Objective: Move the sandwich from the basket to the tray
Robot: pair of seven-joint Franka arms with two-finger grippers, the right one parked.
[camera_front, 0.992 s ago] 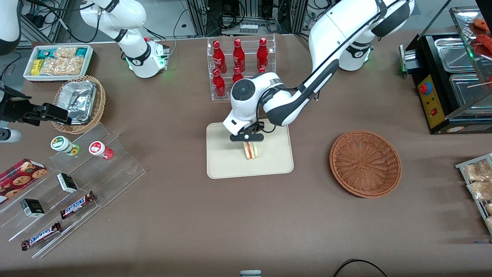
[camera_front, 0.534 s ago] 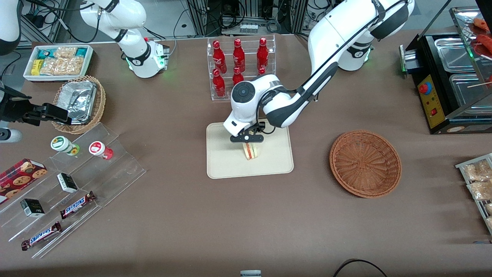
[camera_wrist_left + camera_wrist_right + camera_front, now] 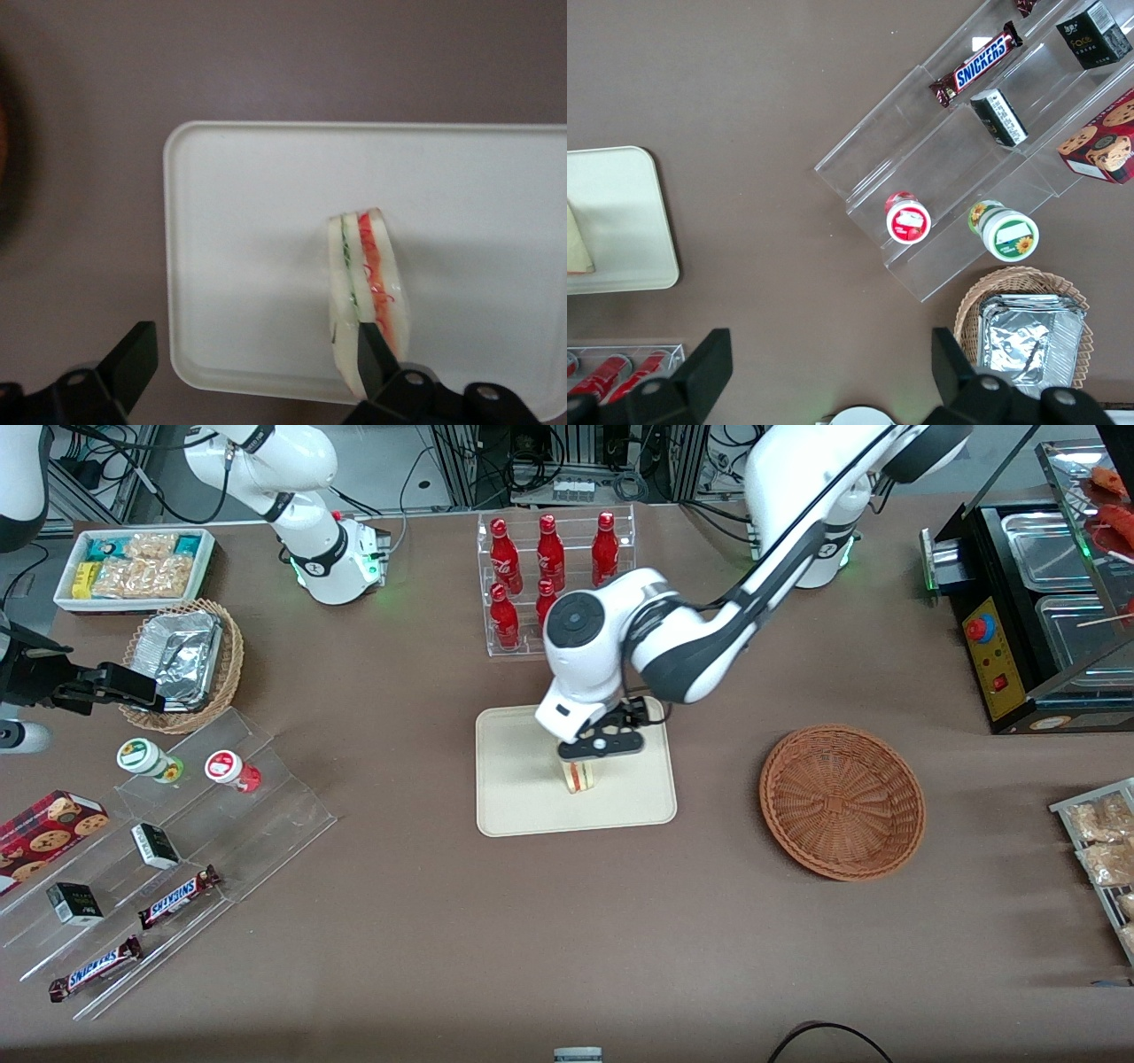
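Snack packets fill a white bin (image 3: 133, 567) well off from the gripper (image 3: 598, 744), toward the parked arm's end of the table. A lighter wicker basket with a foil container (image 3: 182, 664) and clear acrylic steps (image 3: 177, 815) of sweets sit nearer the front camera than that bin. None of these belong to the job, and they lie far enough from the tool not to hinder it.

A rack of red bottles (image 3: 554, 576) stands farther from the front camera than the gripper and near the arm's wrist, so any lift is best kept straight up.

The tray (image 3: 523, 806) lies directly under the gripper. The sandwich (image 3: 578, 777) stands on it on edge, just below the fingers, with its red and green filling turned toward the front camera. In the left wrist view the gripper (image 3: 252, 354) is spread wide. One finger is well clear over the bare table, and the other overlaps the sandwich (image 3: 368, 283) in that view; whether it touches the bread I cannot tell. Nothing is pinched, and the wedge appears to rest on its own weight. That fits a placement already made, with the jaws held apart so they will not drag the bread when the arm goes up. Standing on its narrow edge, the sandwich could tip at a slight nudge.

The basket (image 3: 842, 802) lies well apart from the gripper, toward the working arm's end, with nothing showing inside it. A black food warmer (image 3: 1045, 620) stands further along at that end.
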